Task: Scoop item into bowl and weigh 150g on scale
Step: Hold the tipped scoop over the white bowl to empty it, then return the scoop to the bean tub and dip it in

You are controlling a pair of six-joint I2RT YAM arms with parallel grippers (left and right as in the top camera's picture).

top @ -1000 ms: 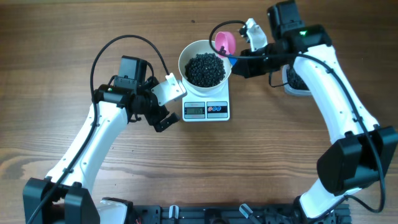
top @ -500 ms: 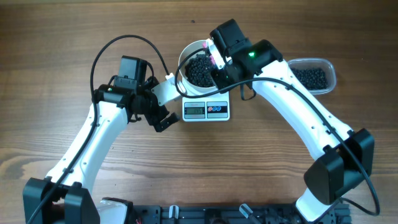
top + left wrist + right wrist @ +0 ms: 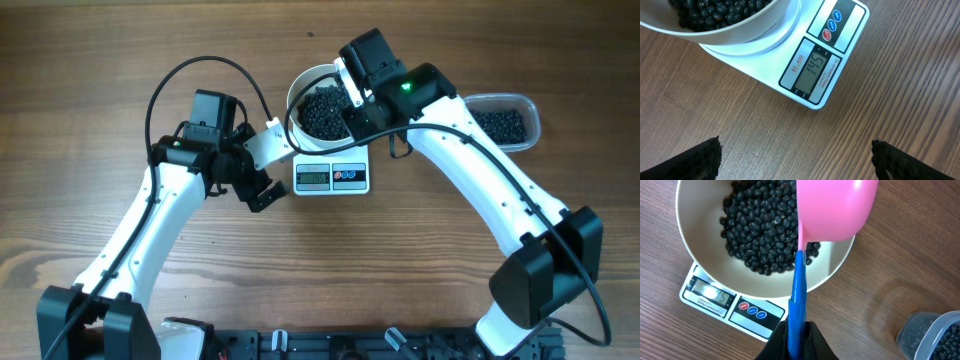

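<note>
The white bowl (image 3: 296, 92) holds many black beans (image 3: 318, 112) and stands on the white scale (image 3: 332, 177). My right gripper (image 3: 799, 336) is shut on the blue handle (image 3: 799, 292) of a pink scoop (image 3: 835, 207), which hangs over the bowl's (image 3: 694, 260) right side above the beans (image 3: 757, 230). The scoop's smooth pink side faces the camera, so its contents are hidden. In the overhead view the right arm covers the scoop. My left gripper (image 3: 797, 157) stands open over bare wood just left of the scale (image 3: 815, 65), whose display reads 145.
A clear plastic tub (image 3: 503, 122) with more black beans sits to the right of the scale, also in the right wrist view as the tub (image 3: 932, 335). The right arm spans the table from the front right to the bowl. The left arm lies along the left side.
The right arm swung left from beside the bowl's far right rim to over the bowl, carrying the scoop; in the last half second it barely shifted. The left arm stayed still.
</note>
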